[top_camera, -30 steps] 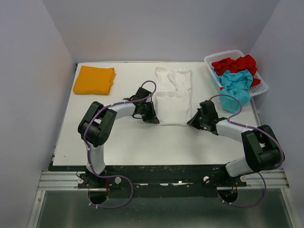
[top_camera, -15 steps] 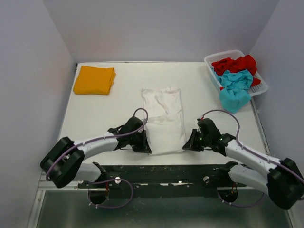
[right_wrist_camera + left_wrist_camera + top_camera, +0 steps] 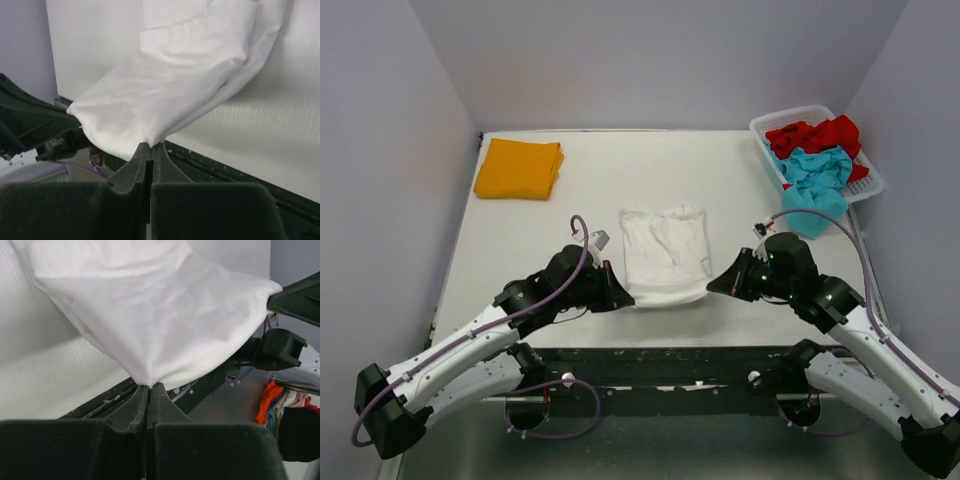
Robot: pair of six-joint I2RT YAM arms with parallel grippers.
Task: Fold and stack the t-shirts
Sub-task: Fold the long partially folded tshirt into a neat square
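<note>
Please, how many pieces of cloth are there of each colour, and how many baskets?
White cloth t-shirt: 1
Orange-yellow folded cloth t-shirt: 1
Red crumpled cloth bundle: 1
Teal crumpled cloth bundle: 1
White plastic lattice basket: 1
Total: 5
Either bundle may be more than one shirt; I cannot tell.

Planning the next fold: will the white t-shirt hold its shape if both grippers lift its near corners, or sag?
Likely floppy: the white t-shirt drapes and bunches to a point where the left gripper pinches it. Probably light: a thin pinch in the right gripper carries its corner. It may sag between the two grips.
</note>
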